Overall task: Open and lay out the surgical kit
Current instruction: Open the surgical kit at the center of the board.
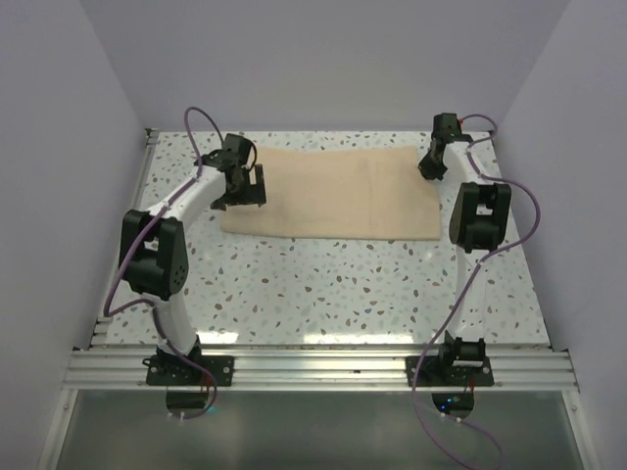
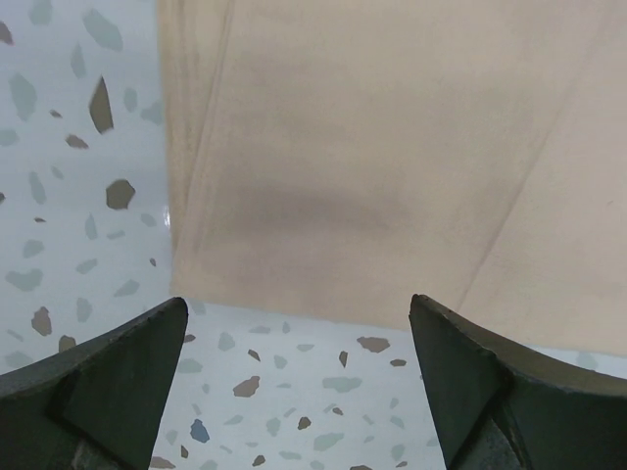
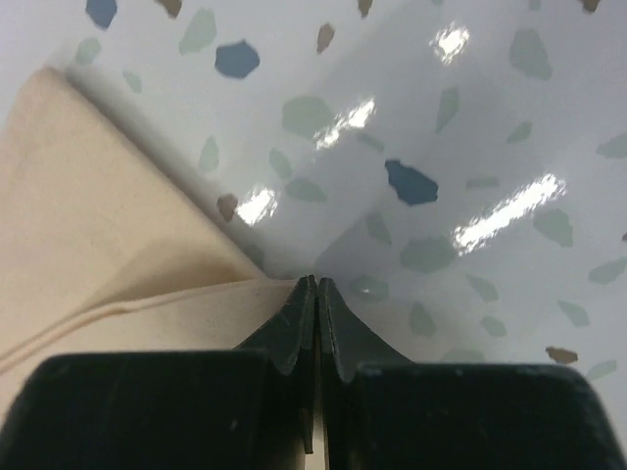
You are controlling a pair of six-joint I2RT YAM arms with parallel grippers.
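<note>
The beige cloth wrap [image 1: 333,196] lies flat as a wide, partly folded sheet at the far side of the speckled table. My left gripper [image 1: 240,191] hovers at its left edge, open and empty. In the left wrist view the cloth [image 2: 372,147] lies just beyond the gripper [image 2: 299,304]. My right gripper [image 1: 429,168] is at the cloth's far right corner. In the right wrist view it [image 3: 316,282] is shut, pinching the corner of the cloth [image 3: 98,245]. No steel tray, scissors, forceps or tweezers show in any view.
White walls [image 1: 88,147] close in the table on the left, back and right. An aluminium rail [image 1: 313,370] with both arm bases runs along the near edge. The speckled tabletop [image 1: 323,284] lies between the cloth and the bases.
</note>
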